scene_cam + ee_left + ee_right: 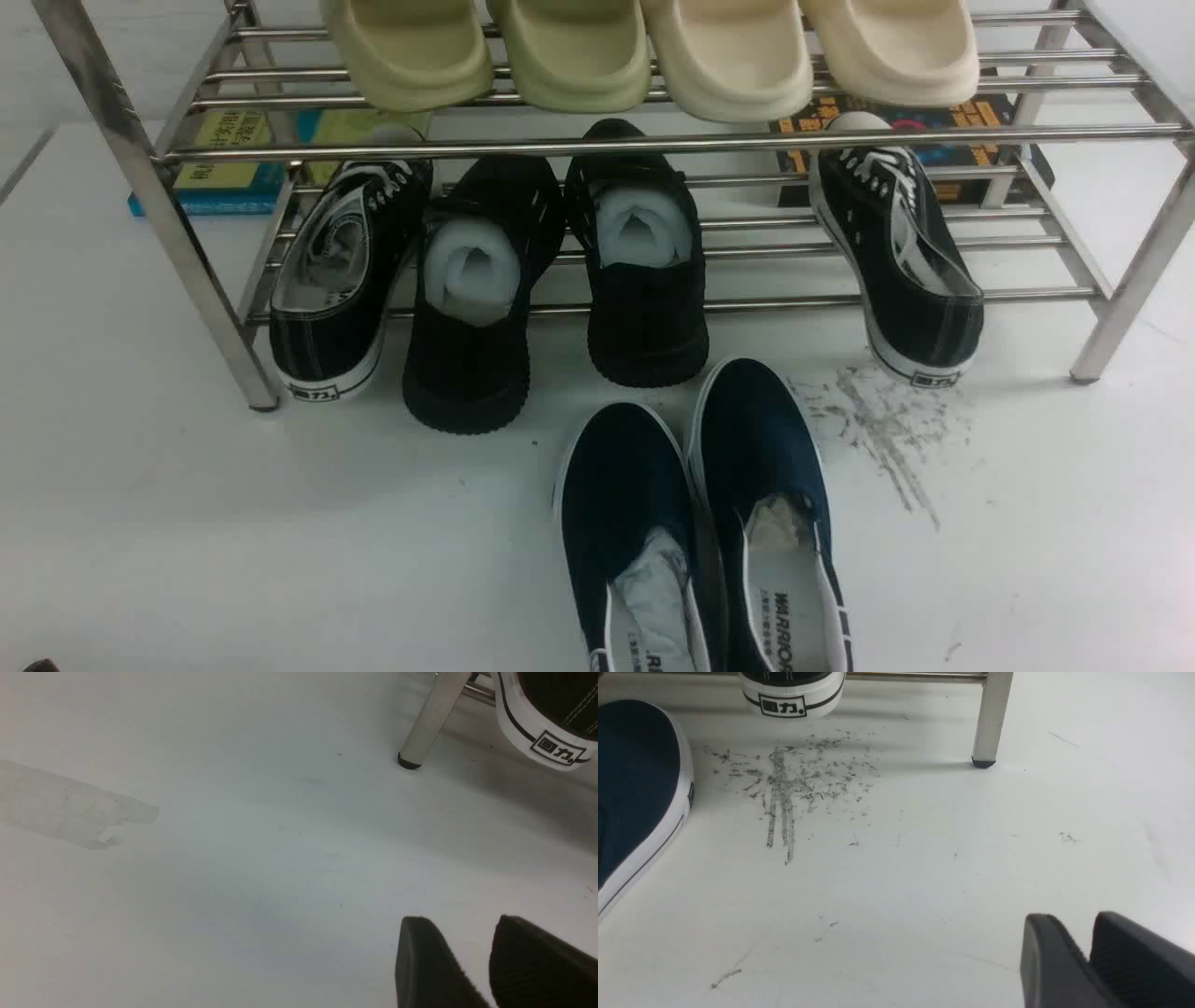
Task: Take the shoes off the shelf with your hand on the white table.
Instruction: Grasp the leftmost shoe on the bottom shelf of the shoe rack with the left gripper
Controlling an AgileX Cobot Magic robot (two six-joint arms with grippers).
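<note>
The two all-black knit sneakers, one on the left (467, 373) and one on the right (644, 327), sit side by side on the lower tier of the steel shelf (653, 143). White paper fills them, and their heels stick out past the front bar toward me. Neither gripper shows in the front view. My left gripper (460, 924) hangs empty over the white table (233, 523) near the shelf's left leg (430, 718), fingers part open. My right gripper (1073, 919) is part open and empty near the right leg (992, 718). The black sneakers are out of both wrist views.
Black canvas sneakers with white soles flank the pair, at the left (336, 308) and the right (920, 289). Navy slip-ons (756, 448) lie on the table in front. Green and cream slides (728, 56) fill the top tier. Books (224, 168) lie behind. Grey scuff marks (784, 784) are near the right leg.
</note>
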